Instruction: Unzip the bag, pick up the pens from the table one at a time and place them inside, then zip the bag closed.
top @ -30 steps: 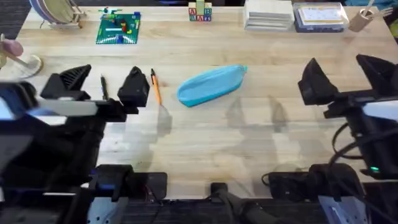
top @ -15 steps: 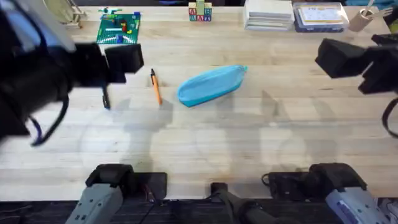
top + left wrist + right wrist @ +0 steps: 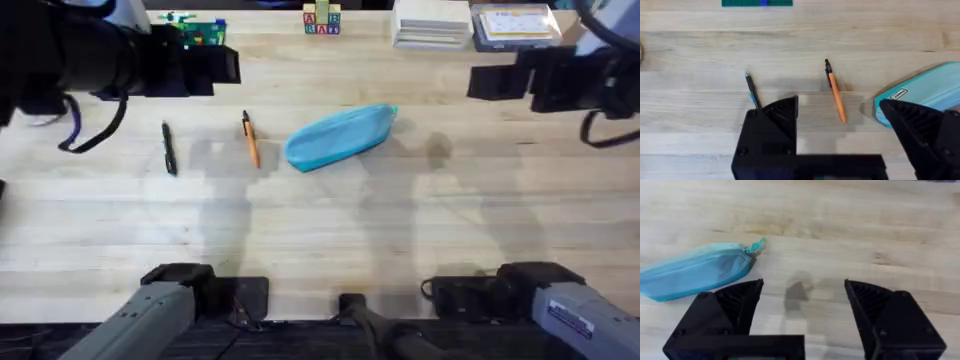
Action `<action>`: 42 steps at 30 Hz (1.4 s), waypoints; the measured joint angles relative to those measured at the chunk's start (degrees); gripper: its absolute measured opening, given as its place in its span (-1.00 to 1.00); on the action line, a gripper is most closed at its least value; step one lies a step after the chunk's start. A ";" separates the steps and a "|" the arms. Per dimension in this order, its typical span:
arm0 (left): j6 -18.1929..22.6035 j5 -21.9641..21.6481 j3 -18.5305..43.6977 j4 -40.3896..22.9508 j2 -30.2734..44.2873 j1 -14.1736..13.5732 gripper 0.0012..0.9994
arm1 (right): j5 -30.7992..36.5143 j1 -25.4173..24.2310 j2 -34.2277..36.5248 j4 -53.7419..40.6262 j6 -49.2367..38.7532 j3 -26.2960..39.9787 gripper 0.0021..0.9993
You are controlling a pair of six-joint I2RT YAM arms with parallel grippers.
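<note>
The light blue bag point(image 3: 340, 137) lay near the middle of the wooden desk point(image 3: 330, 220), its length angled so that the right end sat a little farther away than the left. Its zipper looked closed, with the small pull tab point(image 3: 756, 245) at the right end. Just left of the bag lay the orange pen point(image 3: 250, 139), dark tip pointing away, close to the bag's left end but not touching it. Farther left, well apart from the orange one, lay the black pen point(image 3: 169, 148), roughly parallel to it.

The left pincer point(image 3: 840, 117) hung above the desk over the two pens, its black fingers spread wide and holding nothing. The right pincer point(image 3: 804, 297) hung over bare desk to the right of the bag, near the pull tab end, its fingers likewise wide apart and empty. In the overhead view both arms reached in from the sides, dark and raised above the far part of the desk.
</note>
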 joint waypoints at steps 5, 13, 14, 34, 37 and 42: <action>0.00 0.00 0.00 -0.43 2.30 0.00 0.99 | -1.44 0.02 3.30 -0.04 0.00 0.00 0.99; -0.21 0.16 0.04 -1.25 4.72 0.00 0.99 | -2.05 0.02 3.44 -0.04 -0.02 0.04 0.99; -0.17 0.22 0.04 -1.25 5.04 0.00 0.99 | -2.05 0.02 3.44 -0.04 -0.01 0.04 1.00; 42.25 37.45 0.07 -6.55 8.34 8.15 0.99 | -2.05 0.02 3.44 -0.04 -0.01 0.24 0.99; 47.36 43.23 0.07 -6.67 10.63 9.41 0.99 | -2.05 0.02 3.45 -0.04 -0.01 0.24 0.99; 55.98 50.31 0.09 -7.36 15.30 9.60 0.99 | -2.05 0.02 3.44 -0.04 -0.02 0.26 1.00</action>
